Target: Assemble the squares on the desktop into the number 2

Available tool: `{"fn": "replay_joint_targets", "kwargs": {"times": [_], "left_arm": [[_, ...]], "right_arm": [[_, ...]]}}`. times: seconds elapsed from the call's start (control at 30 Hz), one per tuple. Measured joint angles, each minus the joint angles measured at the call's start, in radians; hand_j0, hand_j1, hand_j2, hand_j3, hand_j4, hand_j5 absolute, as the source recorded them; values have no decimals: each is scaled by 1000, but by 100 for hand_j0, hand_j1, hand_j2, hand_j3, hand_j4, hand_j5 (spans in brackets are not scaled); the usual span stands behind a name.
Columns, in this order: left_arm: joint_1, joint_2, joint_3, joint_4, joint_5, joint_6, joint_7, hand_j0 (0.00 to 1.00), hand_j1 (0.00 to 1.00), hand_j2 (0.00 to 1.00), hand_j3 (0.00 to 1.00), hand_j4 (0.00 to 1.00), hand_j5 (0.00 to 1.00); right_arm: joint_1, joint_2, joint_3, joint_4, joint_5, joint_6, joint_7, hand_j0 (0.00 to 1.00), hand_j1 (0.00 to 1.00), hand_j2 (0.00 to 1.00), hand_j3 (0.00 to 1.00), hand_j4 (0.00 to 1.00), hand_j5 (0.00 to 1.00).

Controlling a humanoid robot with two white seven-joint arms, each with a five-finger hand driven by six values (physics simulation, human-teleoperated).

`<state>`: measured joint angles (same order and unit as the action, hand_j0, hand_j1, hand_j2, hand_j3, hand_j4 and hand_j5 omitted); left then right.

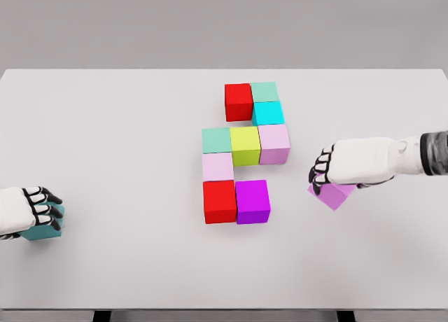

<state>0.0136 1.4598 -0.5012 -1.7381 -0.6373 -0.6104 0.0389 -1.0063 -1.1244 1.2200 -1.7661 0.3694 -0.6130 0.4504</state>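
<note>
Head view is showing you a wide white table [105, 126] filling most of the frame. Near its centre, nine cubes are sitting edge to edge, forming most of a numeral 2: a red cube [239, 101] and mint cube [264, 92] on top, a cyan cube [268, 113] below, then a green-teal cube [216, 140], yellow-green cube [245, 145] and lilac cube [274, 143] across the middle, a pale pink cube [218, 166] under them, and a second red cube [220, 201] with a magenta cube [253, 201] starting the base. You are likely missing cubes at the top left and bottom right. Your right hand [329, 169] is curling around a tilted pink-violet cube [333, 194], well right of the base. Your left hand [38, 208] is gripping a teal cube [43, 227] far left.
</note>
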Motion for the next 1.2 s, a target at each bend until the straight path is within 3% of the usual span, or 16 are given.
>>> {"fn": "replay_joint_targets", "kwargs": {"times": [0.4, 0.47, 0.53, 1.2], "left_arm": [[-3, -11, 4, 1, 3, 0, 0, 53, 53, 53, 53, 53, 53], [-5, -18, 6, 1, 4, 0, 0, 53, 53, 53, 53, 53, 53], [-6, -25, 8, 1, 5, 0, 1, 54, 54, 54, 54, 54, 54], [-84, -108, 22, 8, 5, -1, -1, 56, 56, 56, 56, 56, 56]], "right_arm": [[14, 63, 51, 0, -2, 0, 8, 60, 60, 60, 60, 60, 60], [14, 63, 53, 0, 2, 0, 9, 72, 72, 72, 72, 72, 72], [14, 63, 54, 0, 3, 0, 10, 95, 95, 95, 95, 95, 95], [12, 17, 14, 0, -42, 0, -4, 99, 99, 99, 99, 99, 99]]}}
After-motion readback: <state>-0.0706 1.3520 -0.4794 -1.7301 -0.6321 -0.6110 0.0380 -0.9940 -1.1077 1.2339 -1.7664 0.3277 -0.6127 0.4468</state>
